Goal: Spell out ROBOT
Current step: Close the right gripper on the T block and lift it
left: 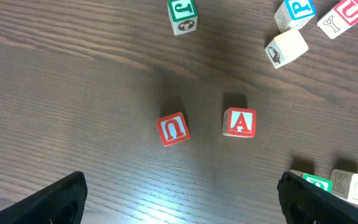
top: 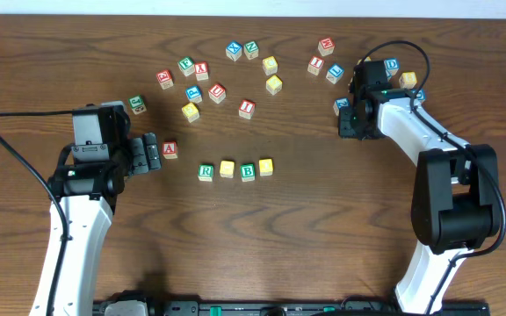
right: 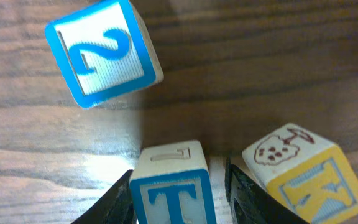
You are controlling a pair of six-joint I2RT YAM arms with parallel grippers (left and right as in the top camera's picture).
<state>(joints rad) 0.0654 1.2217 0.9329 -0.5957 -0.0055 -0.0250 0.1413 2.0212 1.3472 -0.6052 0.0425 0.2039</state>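
- We look down on a dark wooden table (top: pixel 323 237) with letter cubes scattered over its far half.
- 2 white arms reach in from the near edge. The left arm (top: pixel 73 237) is on one side, and the right arm (top: pixel 429 149) bends toward the far-right cluster of cubes.
- The left gripper (top: pixel 150 155) stands wide and holds nothing.
- The right gripper (right: pixel 178 177) is narrowed around the T cube (right: pixel 174 186), with 1 finger on each side, not yet closed on it. The cube is still on the wood.
- 4 cubes stand in a line at mid-table with small gaps between them: R cube (top: pixel 206 172), first yellow cube (top: pixel 227 168), B cube (top: pixel 248 171), second yellow cube (top: pixel 265 166).
- The T cube sits well apart from that line, off at the far right.
- A red A cube (top: pixel 169 149) lies just beside the left fingertips, between them and the R cube.
- A K cube (right: pixel 303 177) crowds 1 finger of the right gripper.
- A cube with a blue 2 (right: pixel 104 53) sits just beyond the T cube, apart from it.
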